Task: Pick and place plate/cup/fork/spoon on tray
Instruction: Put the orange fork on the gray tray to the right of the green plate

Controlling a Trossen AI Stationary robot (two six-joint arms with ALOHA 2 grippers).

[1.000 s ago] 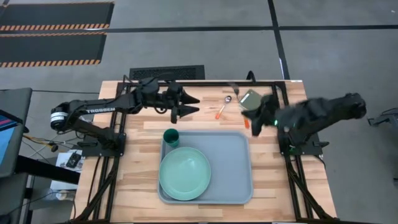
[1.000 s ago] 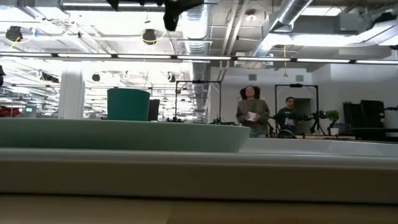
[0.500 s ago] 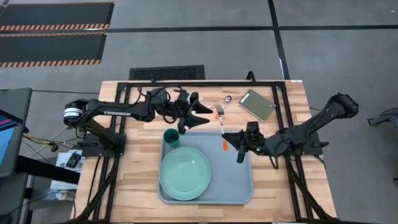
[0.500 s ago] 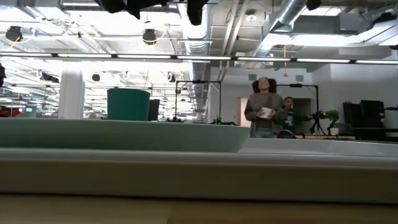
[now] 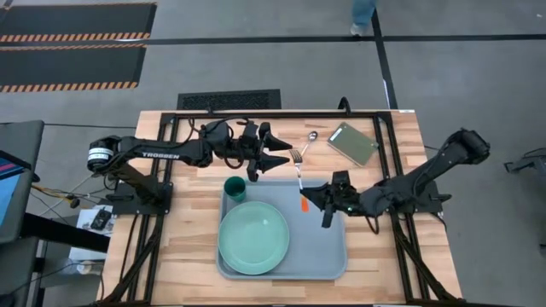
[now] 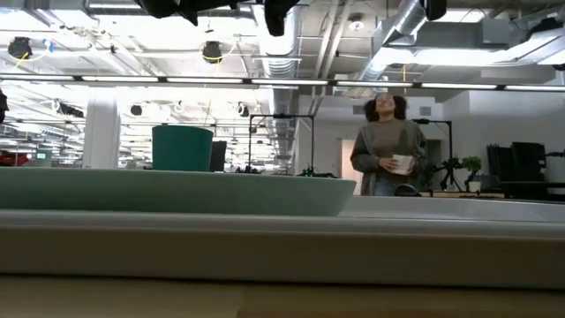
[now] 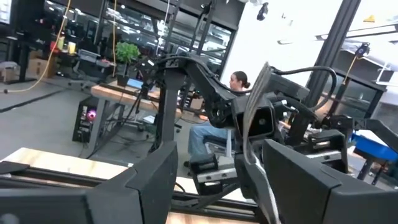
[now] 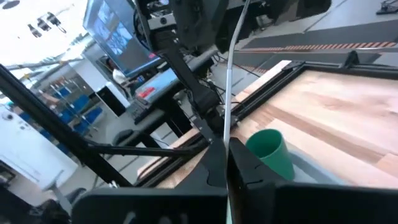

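Nearest you, the mint-green plate (image 5: 253,237) lies on the left half of the pale tray (image 5: 328,247), with the teal cup (image 5: 235,188) standing in the tray's far-left corner just beyond it. Over the tray's far edge your right gripper (image 5: 304,198) is clamped tight on the metal neck of the fork (image 5: 299,170), whose tines point away toward the far side. Just left of those tines your left gripper (image 5: 279,158) hangs above the table (image 5: 188,213) with its fingers spread wide and nothing between them. Farther back the spoon (image 5: 310,138) lies on the wood, beside a green-grey flat rectangle (image 5: 352,142) to its right.
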